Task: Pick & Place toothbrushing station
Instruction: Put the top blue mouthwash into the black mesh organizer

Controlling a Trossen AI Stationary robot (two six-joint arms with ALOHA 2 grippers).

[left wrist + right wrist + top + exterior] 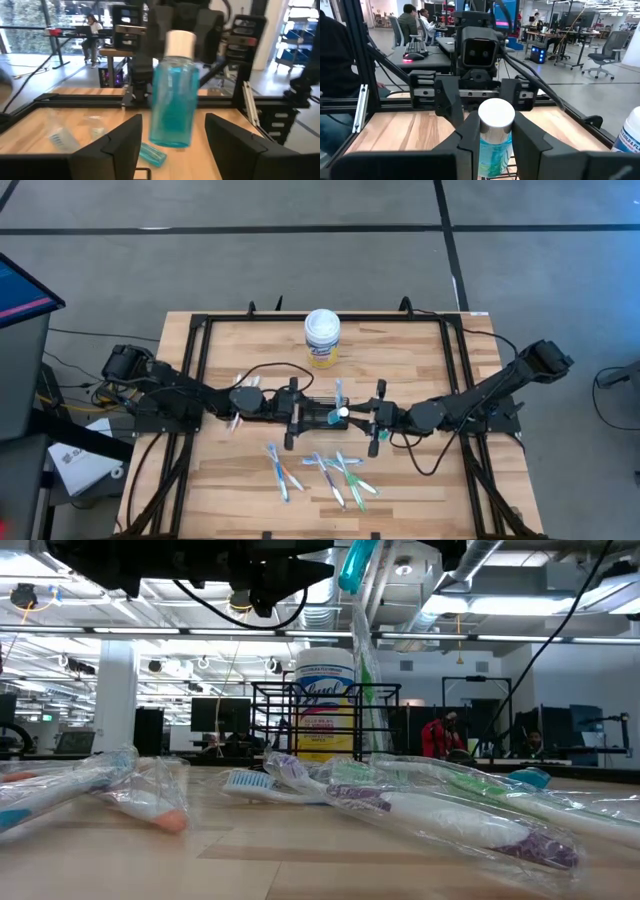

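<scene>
Your wooden table (420, 360) fills the middle of the frame; the right gripper (492, 137) clamps a blue bottle (495, 145), upright; the left gripper (172, 145) stands spread wide, holding nothing; between them, mid-table, sits the toothbrushing station (320, 412), long axis running arm to arm.

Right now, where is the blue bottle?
High view: the blue bottle is at mid-table between both arms, over the black holder. The right gripper grips it below its white cap; the left gripper's jaws stand apart.
</scene>
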